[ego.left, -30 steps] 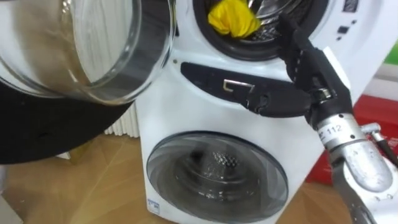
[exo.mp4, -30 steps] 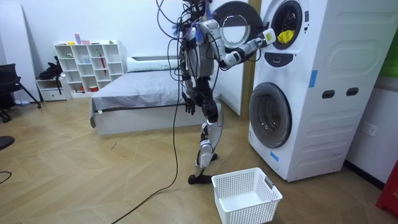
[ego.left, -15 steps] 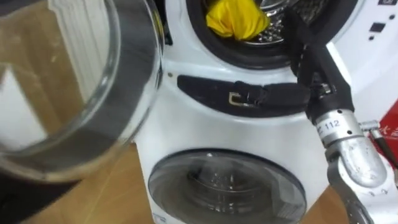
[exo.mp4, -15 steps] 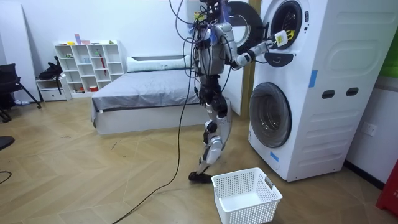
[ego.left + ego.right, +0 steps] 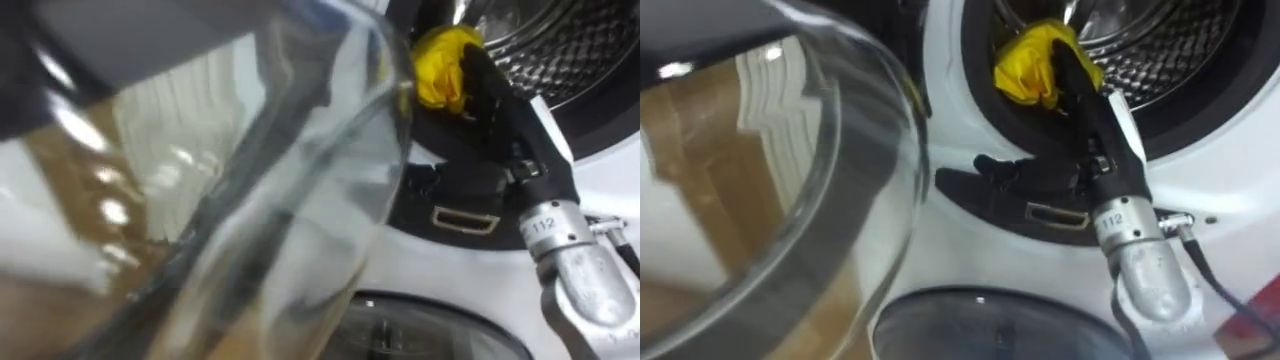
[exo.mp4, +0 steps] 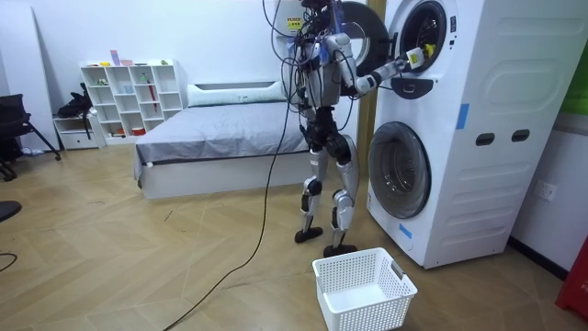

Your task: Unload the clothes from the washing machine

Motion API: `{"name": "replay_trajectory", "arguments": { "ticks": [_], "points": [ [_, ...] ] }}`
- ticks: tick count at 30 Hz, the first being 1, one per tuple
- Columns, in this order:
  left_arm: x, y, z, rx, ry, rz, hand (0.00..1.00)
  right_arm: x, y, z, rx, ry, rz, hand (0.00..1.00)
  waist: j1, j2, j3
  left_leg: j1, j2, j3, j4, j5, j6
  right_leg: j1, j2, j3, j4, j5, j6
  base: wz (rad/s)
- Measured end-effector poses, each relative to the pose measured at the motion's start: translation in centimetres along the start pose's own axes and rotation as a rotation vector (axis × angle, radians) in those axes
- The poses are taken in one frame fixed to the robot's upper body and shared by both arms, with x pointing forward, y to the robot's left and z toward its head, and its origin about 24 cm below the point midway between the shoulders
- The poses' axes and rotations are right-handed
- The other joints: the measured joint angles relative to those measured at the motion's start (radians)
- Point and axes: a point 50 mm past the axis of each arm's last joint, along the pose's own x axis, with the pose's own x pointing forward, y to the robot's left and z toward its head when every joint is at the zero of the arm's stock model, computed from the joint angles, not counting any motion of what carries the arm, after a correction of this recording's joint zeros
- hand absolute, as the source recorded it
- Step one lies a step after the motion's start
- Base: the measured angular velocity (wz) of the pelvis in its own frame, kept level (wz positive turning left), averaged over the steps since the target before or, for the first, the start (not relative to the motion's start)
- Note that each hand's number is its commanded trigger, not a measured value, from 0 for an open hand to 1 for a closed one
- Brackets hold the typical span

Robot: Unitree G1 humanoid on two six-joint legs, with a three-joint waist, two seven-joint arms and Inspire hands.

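Observation:
A yellow cloth (image 5: 1032,62) lies bunched at the front lip of the upper drum (image 5: 1160,60) of the stacked washing machine (image 6: 459,129). My right hand (image 5: 1082,112) reaches into the drum's mouth. Its straight fingers lie against the right side of the yellow cloth (image 5: 443,72), and its thumb is spread out to the left over the black panel. The right hand (image 5: 505,115) is open and nothing is held. In the room view I stand upright close to the machine, right arm stretched to the drum opening (image 6: 421,48).
The upper machine's round glass door (image 5: 770,170) hangs open close at my left. The lower machine's door (image 5: 990,320) is shut. A white laundry basket (image 6: 363,290) stands on the floor by my feet. A bed (image 6: 220,138) and white shelves (image 6: 129,97) are behind.
I have stepped closer to the washing machine, and the view has shifted. My right hand moved over and slightly down to the yellow cloth.

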Motion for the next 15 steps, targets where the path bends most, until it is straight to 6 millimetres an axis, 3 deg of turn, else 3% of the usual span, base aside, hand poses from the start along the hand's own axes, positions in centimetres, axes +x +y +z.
{"name": "replay_trajectory", "arguments": {
  "ticks": [6, 8, 10, 15],
  "points": [
    [-0.7, -0.8, -3.3, 0.013, 0.103, 0.012, 0.0, 0.8, 0.2, 0.9, 0.08, -0.023, 0.036, 0.0, 0.008, -0.011, -0.0049, -0.002, 0.024, 0.016, -0.008, 0.002, -0.031, 0.01, 0.042, 0.007, -0.06, 0.02, -0.028, -0.12],
    [-0.9, -1.0, -4.2, 0.011, 0.138, 0.012, 0.0, 1.3, 0.1, 1.6, 0.102, -0.05, 0.034, 0.0, 0.007, -0.02, -0.0099, -0.006, 0.039, 0.017, -0.007, 0.0, -0.042, 0.017, 0.057, 0.005, -0.079, 0.028, -0.037, -0.03],
    [-0.9, -1.1, -4.1, 0.016, 0.134, 0.015, 0.0, 1.7, 0.0, 2.3, 0.1, -0.077, 0.025, 0.0, 0.005, -0.025, -0.0131, -0.007, 0.047, 0.014, -0.006, 0.0, -0.047, 0.026, 0.064, -0.003, -0.095, 0.031, -0.042, 0.1],
    [-0.9, -1.0, -3.2, 0.006, 0.098, 0.029, 0.0, 2.2, -0.3, 3.3, 0.087, -0.12, 0.017, 0.0, 0.002, -0.025, -0.0122, 0.006, 0.063, 0.011, -0.018, -0.005, -0.058, 0.047, 0.078, -0.009, -0.126, 0.033, -0.047, 0.03]
  ]
}}
